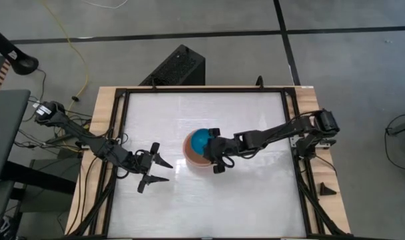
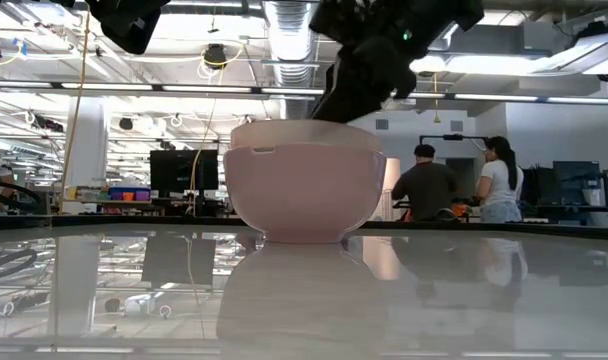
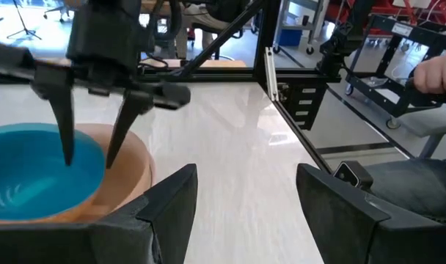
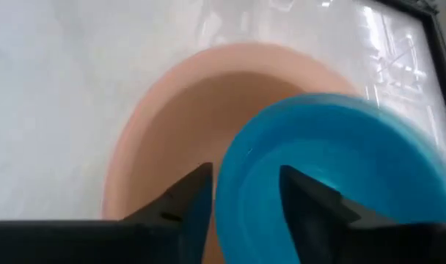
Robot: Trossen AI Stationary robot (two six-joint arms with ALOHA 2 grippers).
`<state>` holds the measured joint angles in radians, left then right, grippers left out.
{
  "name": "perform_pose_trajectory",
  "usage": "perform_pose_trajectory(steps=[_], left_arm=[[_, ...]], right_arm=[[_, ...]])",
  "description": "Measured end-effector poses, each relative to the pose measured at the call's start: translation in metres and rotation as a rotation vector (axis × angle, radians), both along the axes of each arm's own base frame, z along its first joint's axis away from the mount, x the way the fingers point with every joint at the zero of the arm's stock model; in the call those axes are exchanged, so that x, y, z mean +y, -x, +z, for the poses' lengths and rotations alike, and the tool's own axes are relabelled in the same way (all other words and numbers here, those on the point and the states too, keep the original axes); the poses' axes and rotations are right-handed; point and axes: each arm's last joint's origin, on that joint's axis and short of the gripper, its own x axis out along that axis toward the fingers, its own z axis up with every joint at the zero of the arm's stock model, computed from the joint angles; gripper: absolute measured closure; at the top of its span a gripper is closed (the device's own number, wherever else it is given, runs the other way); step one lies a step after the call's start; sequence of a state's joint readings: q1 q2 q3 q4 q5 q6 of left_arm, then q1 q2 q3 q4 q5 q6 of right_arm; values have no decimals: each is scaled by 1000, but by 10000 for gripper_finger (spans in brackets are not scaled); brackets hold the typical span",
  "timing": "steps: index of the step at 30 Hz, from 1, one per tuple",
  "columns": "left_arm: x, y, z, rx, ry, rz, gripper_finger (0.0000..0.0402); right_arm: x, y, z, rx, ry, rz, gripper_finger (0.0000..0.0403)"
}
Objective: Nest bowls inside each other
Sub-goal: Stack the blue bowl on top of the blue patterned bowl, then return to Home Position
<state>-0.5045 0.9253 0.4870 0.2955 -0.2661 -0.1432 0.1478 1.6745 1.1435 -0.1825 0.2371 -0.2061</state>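
Observation:
A pink bowl (image 1: pixel 189 156) stands on its base at the middle of the white table (image 1: pixel 256 193). A blue bowl (image 1: pixel 201 140) lies inside it, off centre toward the far right of the pink bowl (image 4: pixel 172 110). My right gripper (image 4: pixel 245 192) hangs open over the bowls, pointing down at a slant. One finger (image 3: pixel 65 132) is inside the blue bowl (image 3: pixel 32 172) and the other (image 3: pixel 120 128) is outside its rim. In the low view the pink bowl (image 2: pixel 304 190) shows with the rim of a peach bowl nested in it above its edge. My left gripper (image 1: pixel 169 172) waits open, left of the bowls. My right gripper's fingers stand on either side of the blue bowl's rim (image 4: pixel 224 198), coming from above at a slant from the table's right. Whether either finger touches the rim I cannot tell. The blue bowl rests inside the pink one.
Black frame rails (image 1: pixel 292 133) run along the table's edges. A black box (image 1: pixel 179 67) sits beyond the far edge, and a small black wedge (image 1: pixel 326 189) beyond the right rail. Bare table lies around the bowls. People (image 2: pixel 424 185) stand in the room behind.

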Motion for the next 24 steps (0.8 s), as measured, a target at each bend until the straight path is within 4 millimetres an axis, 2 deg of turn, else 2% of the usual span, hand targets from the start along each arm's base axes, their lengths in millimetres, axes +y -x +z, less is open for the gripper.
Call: perform_pose_trajectory(steps=[3,6,10,14,19,24], left_arm=[[0,0,0,1,-1,0,180],[0,0,-1,7,-4,0,180],[0,0,-1,10,-6,-1,180],[-2,1,0,-6,-24,-14,180],[-10,20,13,-95,-76,-61,180],[-7,51,27,-147,-131,28,180]], right_arm=[[1,3,8,-25,-12,-2,187],[3,7,15,-48,-29,-5,180],[4,12,27,-86,-51,-15,196],[4,22,41,-104,-57,-12,233],[20,58,71,-127,-104,34,280],[40,112,91,-235,-144,55,295]])
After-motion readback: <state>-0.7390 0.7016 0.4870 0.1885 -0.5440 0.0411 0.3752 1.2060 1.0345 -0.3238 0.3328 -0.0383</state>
